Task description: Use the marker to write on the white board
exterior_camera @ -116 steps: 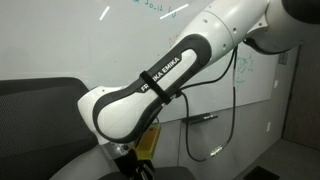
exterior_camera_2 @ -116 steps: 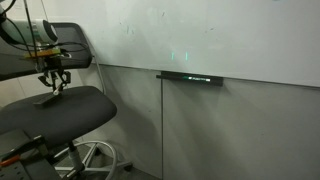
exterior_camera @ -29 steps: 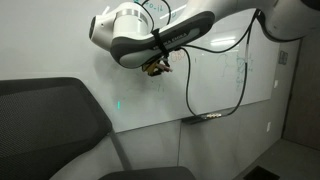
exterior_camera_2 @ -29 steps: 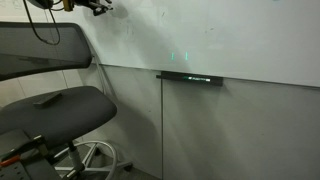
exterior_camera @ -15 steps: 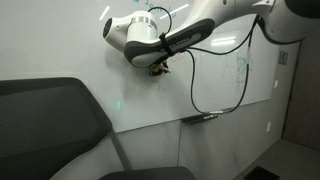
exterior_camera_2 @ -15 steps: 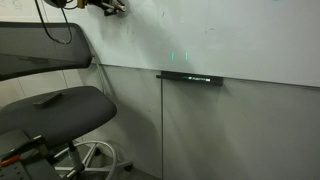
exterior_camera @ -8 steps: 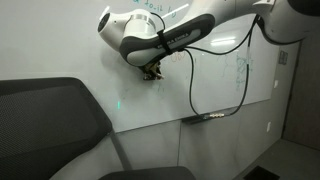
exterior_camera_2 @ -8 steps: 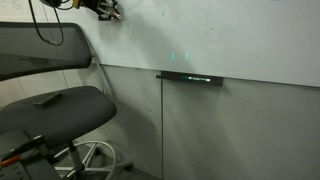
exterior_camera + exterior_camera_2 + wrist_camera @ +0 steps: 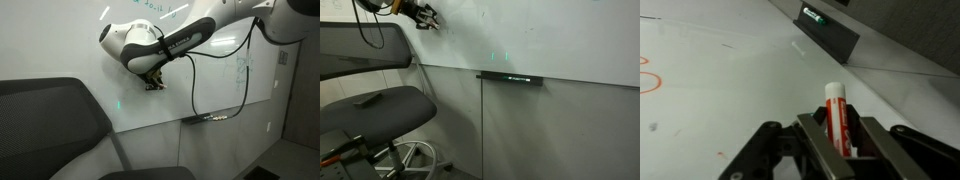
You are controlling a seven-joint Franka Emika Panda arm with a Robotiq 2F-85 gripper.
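Red and white, the marker (image 9: 837, 116) stands closest in the wrist view, gripped at its lower part by the hand (image 9: 838, 140). The dark fingers (image 9: 812, 135) are pressed against it on either side, so the hand is clamped on the marker. Its rounded red end points up and away towards the white board (image 9: 730, 70), which fills most of that view as a glossy tilted plane. I cannot tell whether the end touches the surface. An orange scribble (image 9: 648, 82) sits at the left edge of the board. Farther off, a dark bar (image 9: 830, 28) with a green and white marker on it lies along the board's lower edge.

In an exterior view, a black chair (image 9: 45, 120) fills the lower left foreground. Behind it, the white and black arm (image 9: 150, 42) reaches in from the upper right, and the hand (image 9: 153, 82) hangs just under its rounded wrist, close against the white board (image 9: 60, 40). A black cable (image 9: 192, 95) loops down from the arm to the dark bar (image 9: 205, 118). Faint teal scribbles (image 9: 241, 70) show on the board to the right.

In an exterior view from another place, the chair (image 9: 380, 105) stands at the lower left. The hand (image 9: 426, 18) is high in the upper left corner, against the white board (image 9: 540, 35). The marker is too small to make out there. The dark bar (image 9: 510, 77) sits at the board's lower edge, well apart from the hand, with grey wall panels (image 9: 550, 130) beneath.
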